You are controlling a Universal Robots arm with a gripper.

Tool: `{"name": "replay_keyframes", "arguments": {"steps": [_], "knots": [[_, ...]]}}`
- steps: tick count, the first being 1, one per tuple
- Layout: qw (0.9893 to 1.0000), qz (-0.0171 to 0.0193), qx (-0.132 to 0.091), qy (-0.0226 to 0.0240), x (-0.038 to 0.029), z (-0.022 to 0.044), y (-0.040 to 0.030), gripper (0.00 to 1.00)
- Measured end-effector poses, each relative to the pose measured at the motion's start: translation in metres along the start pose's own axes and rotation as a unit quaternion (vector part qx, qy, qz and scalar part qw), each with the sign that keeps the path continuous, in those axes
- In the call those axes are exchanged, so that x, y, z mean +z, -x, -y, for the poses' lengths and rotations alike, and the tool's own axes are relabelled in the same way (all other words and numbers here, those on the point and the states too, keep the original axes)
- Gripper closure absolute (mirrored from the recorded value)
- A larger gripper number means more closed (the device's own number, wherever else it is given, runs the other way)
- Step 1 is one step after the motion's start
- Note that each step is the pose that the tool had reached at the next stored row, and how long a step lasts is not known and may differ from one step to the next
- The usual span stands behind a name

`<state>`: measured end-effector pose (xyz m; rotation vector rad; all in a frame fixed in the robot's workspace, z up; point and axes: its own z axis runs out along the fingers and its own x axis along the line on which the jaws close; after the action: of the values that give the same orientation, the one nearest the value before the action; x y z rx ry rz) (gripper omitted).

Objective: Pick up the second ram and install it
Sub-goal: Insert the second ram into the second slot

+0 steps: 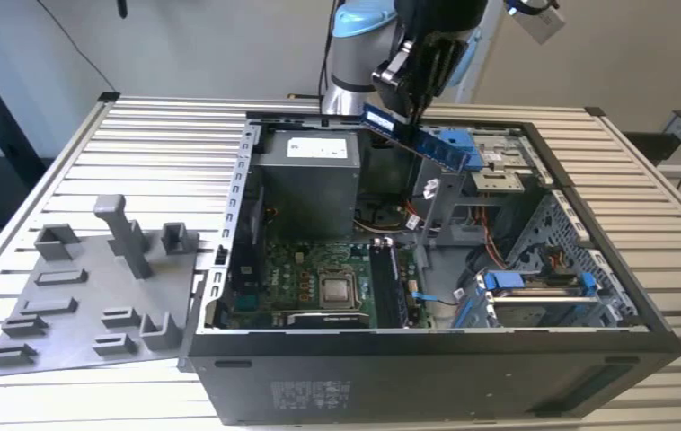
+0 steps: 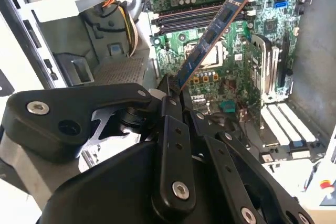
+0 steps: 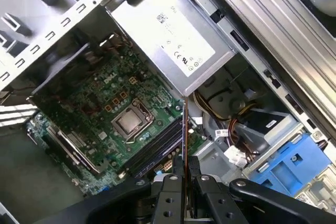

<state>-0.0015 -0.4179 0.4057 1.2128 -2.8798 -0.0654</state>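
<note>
Hanging over the open computer case [image 1: 437, 377], the second ram [image 1: 427, 141] is pinched near its middle between the closed jaws. In the exterior view it tilts so that one end dips toward the exterior view's right. In the second wrist view the second ram [image 2: 212, 38] slants across the motherboard [image 2: 247, 40], out of line with the long memory slots [image 2: 184, 17]. In the first wrist view it appears edge-on [image 3: 185, 129], above the slots [image 3: 155, 150]. The main risk, as I judge it, is a skewed descent. Gripped only near its middle, the board can pivot in the jaws, meet a slot crooked, and jam or flex. The yellow and orange cables [image 3: 218, 111] and the power supply [image 1: 305, 180] sit near its way down and could catch an end.
</note>
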Motion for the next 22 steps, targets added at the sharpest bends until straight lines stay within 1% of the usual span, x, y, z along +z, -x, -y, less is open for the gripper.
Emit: {"name": "replay_keyframes", "arguments": {"steps": [3, 5, 8, 11, 13, 16, 19, 22], "knots": [[0.9998, 0.001, 0.022, 0.0, 0.0005, 0.0, 0.0, 0.85], [0.9993, 0.0016, 0.036, -0.0001, 0.0008, 0.0, 0.0, 0.85], [0.9983, 0.0026, 0.059, -0.0001, 0.0014, 0.0001, 0.0, 0.85], [0.9967, 0.0036, 0.081, -0.0002, 0.002, 0.0001, 0.0, 0.85], [0.9955, 0.0042, 0.095, -0.0002, 0.0024, 0.0001, 0.0, 0.85], [0.9933, 0.0051, 0.116, -0.0002, 0.0031, 0.0001, 0.0, 0.85], [0.9906, 0.0061, 0.137, -0.0003, 0.0038, 0.0002, 0.0, 0.85], [0.9875, 0.007, 0.157, -0.0003, 0.0045, 0.0002, 0.0, 0.85]]}}
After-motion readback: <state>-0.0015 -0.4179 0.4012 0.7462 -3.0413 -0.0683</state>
